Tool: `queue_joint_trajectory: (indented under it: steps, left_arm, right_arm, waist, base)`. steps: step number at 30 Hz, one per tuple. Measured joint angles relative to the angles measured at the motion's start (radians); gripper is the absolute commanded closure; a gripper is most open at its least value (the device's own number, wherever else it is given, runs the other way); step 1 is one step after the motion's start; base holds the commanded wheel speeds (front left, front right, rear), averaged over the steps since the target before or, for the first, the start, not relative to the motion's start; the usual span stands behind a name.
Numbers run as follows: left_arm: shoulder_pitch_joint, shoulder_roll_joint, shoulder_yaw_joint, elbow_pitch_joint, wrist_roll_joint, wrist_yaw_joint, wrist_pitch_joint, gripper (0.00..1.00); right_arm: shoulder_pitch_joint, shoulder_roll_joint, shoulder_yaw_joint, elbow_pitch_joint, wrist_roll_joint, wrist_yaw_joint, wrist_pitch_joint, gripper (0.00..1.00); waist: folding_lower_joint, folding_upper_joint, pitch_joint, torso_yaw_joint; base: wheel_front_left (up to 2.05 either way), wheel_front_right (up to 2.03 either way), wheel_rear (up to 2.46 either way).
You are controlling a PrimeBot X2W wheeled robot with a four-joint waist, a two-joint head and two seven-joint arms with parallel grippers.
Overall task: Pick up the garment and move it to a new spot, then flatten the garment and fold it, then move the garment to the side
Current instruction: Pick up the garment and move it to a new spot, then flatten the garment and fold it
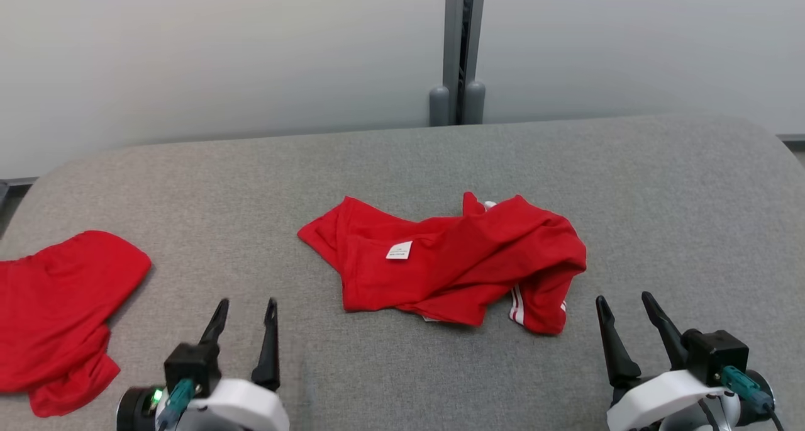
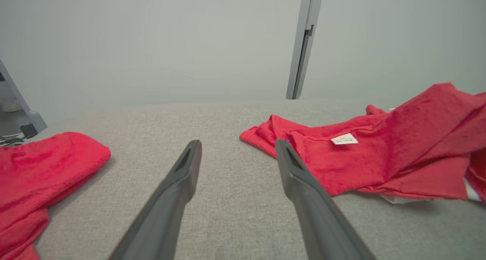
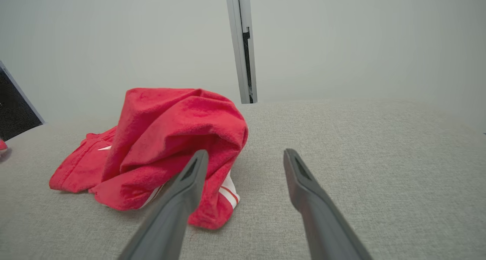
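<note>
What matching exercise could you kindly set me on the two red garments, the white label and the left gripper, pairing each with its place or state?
Things:
1 middle garment
2 left garment
3 white label
4 left gripper

Places or states:
A open, holding nothing
B crumpled at the centre of the grey surface
C on the middle garment
D at the surface's left edge

Pairs: 1-B; 2-D; 3-C; 4-A

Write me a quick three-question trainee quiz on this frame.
1. True or false: the left gripper and the right gripper are both open and empty.
2. The white label sits on: A) the crumpled red garment in the middle, B) the left gripper, C) the right gripper.
3. Which gripper is nearer the garment's white stripes?
Key: 1 true; 2 A; 3 right.
</note>
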Motion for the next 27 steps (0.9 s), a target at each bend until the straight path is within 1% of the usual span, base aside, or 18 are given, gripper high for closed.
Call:
queue_joint_trajectory:
  steps: [7, 12, 15, 20, 23, 27]
  left_arm:
    - [0.122, -0.006, 0.081, -0.018, 0.017, 0.001, 0.0, 0.0]
    - [0.156, -0.008, 0.107, -0.025, 0.021, 0.001, 0.0, 0.0]
    - [0.156, -0.009, 0.102, -0.028, 0.017, 0.0, 0.0, 0.0]
    - [0.136, -0.009, 0.066, -0.041, -0.005, -0.026, 0.0, 0.0]
    - [0.094, -0.009, 0.042, -0.044, -0.013, -0.042, 0.0, 0.0]
    - [0.026, -0.01, 0.004, -0.026, -0.032, -0.053, 0.0, 0.0]
  right_arm:
    - [0.033, 0.0, -0.017, -0.001, -0.012, 0.0, 0.0, 0.0]
    - [0.046, 0.0, -0.021, -0.003, -0.015, 0.0, 0.0, 0.0]
    - [0.046, 0.0, -0.023, -0.006, -0.019, 0.0, 0.0, 0.0]
    - [0.044, 0.0, -0.019, -0.014, -0.02, 0.0, 0.0, 0.0]
    - [0.039, 0.0, -0.012, -0.015, -0.021, 0.0, 0.0, 0.0]
    - [0.021, 0.0, 0.002, -0.015, -0.02, 0.0, 0.0, 0.0]
  waist:
    - [0.0, 0.0, -0.044, 0.015]
    - [0.0, 0.0, -0.059, 0.017]
    - [0.0, 0.0, -0.059, 0.016]
    - [0.0, 0.0, -0.044, 0.011]
    - [0.0, 0.0, -0.028, 0.004]
    - [0.0, 0.0, -0.003, -0.02]
  base:
    - [0.0, 0.0, 0.0]
    - [0.0, 0.0, 0.0]
    - [0.0, 0.0, 0.0]
    - [0.0, 0.0, 0.0]
    - [0.0, 0.0, 0.0]
    - [0.0, 0.0, 0.0]
